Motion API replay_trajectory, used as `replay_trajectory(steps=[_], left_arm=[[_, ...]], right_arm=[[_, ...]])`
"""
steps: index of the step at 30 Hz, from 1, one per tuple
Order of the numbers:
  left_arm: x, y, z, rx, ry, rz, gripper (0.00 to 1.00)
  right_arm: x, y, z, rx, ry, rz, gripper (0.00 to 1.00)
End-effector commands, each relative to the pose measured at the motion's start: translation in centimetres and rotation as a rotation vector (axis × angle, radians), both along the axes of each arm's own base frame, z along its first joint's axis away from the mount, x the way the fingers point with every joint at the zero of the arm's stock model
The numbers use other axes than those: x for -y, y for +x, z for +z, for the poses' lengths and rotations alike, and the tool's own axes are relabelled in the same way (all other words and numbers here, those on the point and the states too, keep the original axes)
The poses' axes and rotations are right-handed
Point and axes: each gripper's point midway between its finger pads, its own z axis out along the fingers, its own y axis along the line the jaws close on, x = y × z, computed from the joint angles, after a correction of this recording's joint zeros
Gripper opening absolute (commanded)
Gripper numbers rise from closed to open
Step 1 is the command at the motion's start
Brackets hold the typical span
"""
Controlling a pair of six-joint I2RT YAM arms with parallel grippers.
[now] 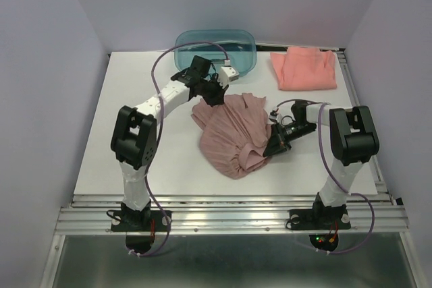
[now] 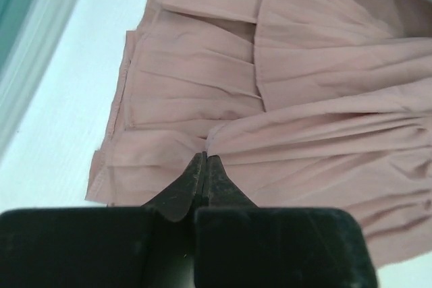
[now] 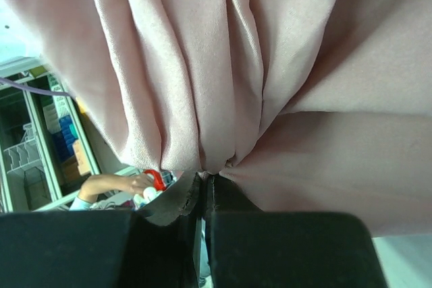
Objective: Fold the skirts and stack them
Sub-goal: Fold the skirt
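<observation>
The mauve-pink pleated skirt (image 1: pixel 233 133) lies bunched in the middle of the white table. My left gripper (image 1: pixel 214 94) is shut on its far left edge; the left wrist view shows the pleated tiers (image 2: pixel 283 85) spread ahead of my closed gripper (image 2: pixel 204 158). My right gripper (image 1: pixel 275 145) is shut on the skirt's right edge and gathered folds (image 3: pixel 202 65) run into the pinch (image 3: pixel 206 179). The coral-salmon skirt (image 1: pixel 304 69) lies folded flat at the back right, apart from both grippers.
A translucent teal plastic tub (image 1: pixel 216 48) stands at the back centre, just behind my left gripper. The metal rail (image 1: pixel 229 215) runs along the near table edge. Purple walls enclose the left, back and right sides.
</observation>
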Motion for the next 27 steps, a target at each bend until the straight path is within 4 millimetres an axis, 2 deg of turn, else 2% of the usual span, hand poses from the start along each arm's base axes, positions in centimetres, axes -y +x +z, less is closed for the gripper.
replay_trajectory(steps=[1, 2, 5, 6, 7, 8, 9, 10, 11, 12, 13, 14, 15, 16, 17, 18, 19, 21, 22, 27], left_arm=[[-0.4, 2.7, -3.4, 0.042, 0.095, 0.077, 0.00], [-0.6, 3.0, -4.7, 0.030, 0.113, 0.088, 0.00], [-1.6, 3.3, -6.0, 0.021, 0.165, 0.128, 0.25], [-1.9, 3.3, -5.6, 0.032, 0.170, 0.133, 0.32], [-2.3, 3.0, -5.4, 0.041, 0.176, 0.142, 0.44], [-2.8, 3.1, -2.3, 0.106, 0.154, 0.169, 0.47], [-3.0, 2.8, -0.6, 0.141, 0.134, 0.173, 0.51], [-3.3, 2.0, 0.1, 0.169, 0.126, 0.162, 0.64], [-3.4, 1.3, 2.1, 0.210, 0.104, 0.157, 0.72], [-3.1, -0.3, 6.0, 0.291, 0.064, 0.140, 0.78], [-3.0, -1.8, 6.0, 0.310, 0.083, 0.107, 0.79], [-3.1, -3.4, 8.7, 0.378, 0.072, 0.104, 0.80], [-1.6, -6.6, 9.1, 0.412, 0.086, 0.048, 0.80], [-0.2, -8.4, 7.6, 0.390, 0.096, -0.008, 0.80], [0.2, -10.1, 8.1, 0.413, 0.102, -0.014, 0.79], [0.8, -12.1, 6.2, 0.384, 0.126, -0.051, 0.79], [3.1, -15.2, 5.4, 0.380, 0.123, -0.130, 0.79], [4.1, -17.3, 2.9, 0.338, 0.155, -0.128, 0.79], [5.3, -18.7, 1.7, 0.320, 0.163, -0.125, 0.79], [8.5, -21.8, -1.7, 0.277, 0.199, -0.112, 0.80]], right_arm=[[-0.3, -0.3, 0.8, -0.013, 0.028, 0.013, 0.01], [-0.4, -0.3, 0.9, -0.018, 0.039, 0.007, 0.01], [-0.6, -0.3, 0.9, -0.031, 0.057, -0.001, 0.01], [-0.6, -0.4, 0.8, -0.038, 0.062, -0.001, 0.01], [-0.7, -0.4, 0.9, -0.048, 0.073, -0.005, 0.01], [-0.8, -0.6, 1.0, -0.056, 0.081, -0.008, 0.01], [-0.9, -0.7, 1.1, -0.061, 0.092, -0.009, 0.01], [-1.0, -0.7, 1.4, -0.065, 0.107, -0.013, 0.01], [-1.1, -0.7, 1.5, -0.070, 0.114, -0.016, 0.01], [-1.1, -0.7, 1.6, -0.071, 0.120, -0.018, 0.01], [-1.2, -0.7, 1.8, -0.075, 0.133, -0.022, 0.01], [-1.3, -0.7, 1.8, -0.082, 0.135, -0.024, 0.01], [-1.3, -0.8, 1.8, -0.089, 0.135, -0.029, 0.01], [-1.2, -0.9, 1.6, -0.096, 0.131, -0.029, 0.01], [-1.3, -0.9, 1.6, -0.093, 0.133, -0.029, 0.01], [-1.3, -1.0, 1.6, -0.102, 0.136, -0.032, 0.01], [-1.4, -0.9, 1.8, -0.116, 0.144, -0.040, 0.01], [-1.5, -0.7, 1.9, -0.125, 0.157, -0.049, 0.01], [-1.7, -0.6, 2.3, -0.138, 0.172, -0.057, 0.01], [-1.9, -0.8, 2.9, -0.161, 0.209, -0.069, 0.01]])
